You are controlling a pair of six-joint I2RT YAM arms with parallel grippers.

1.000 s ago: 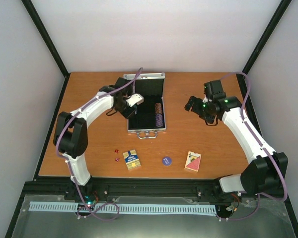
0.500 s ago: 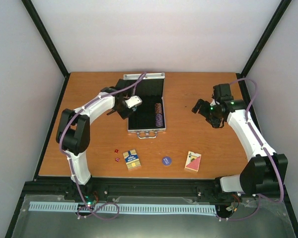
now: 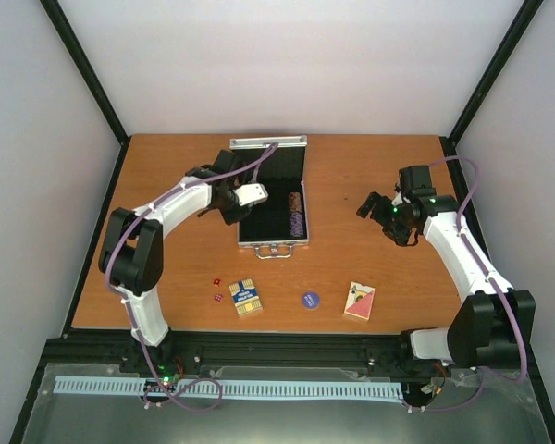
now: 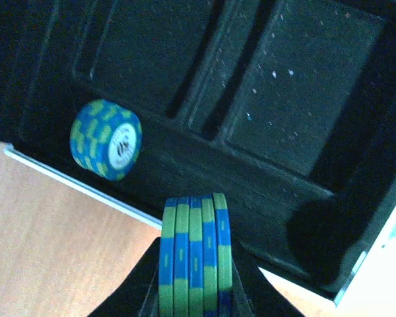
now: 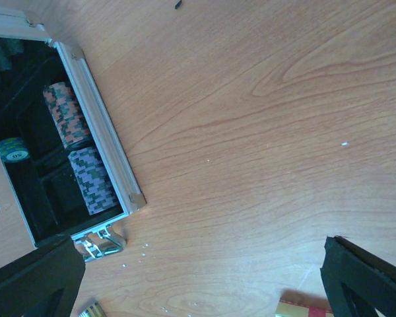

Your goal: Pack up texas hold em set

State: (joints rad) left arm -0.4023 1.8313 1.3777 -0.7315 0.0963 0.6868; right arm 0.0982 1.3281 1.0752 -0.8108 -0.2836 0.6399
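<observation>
Partly off-frame: chip stack in the left hand.

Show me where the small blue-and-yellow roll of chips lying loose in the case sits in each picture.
Top external: cannot be made out; the left gripper hangs over that spot.
Left wrist: chip roll upper left, on the black lining.
Right wrist: chip roll at the far left edge.
Shared landmark: the silver rim of the case.

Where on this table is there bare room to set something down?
Bare table between the case and the right claw, and in the strip between the case and the front row. Crowded: the near edge, with dice, blue deck, disc and red deck; chips stand in the case's right slots.
</observation>
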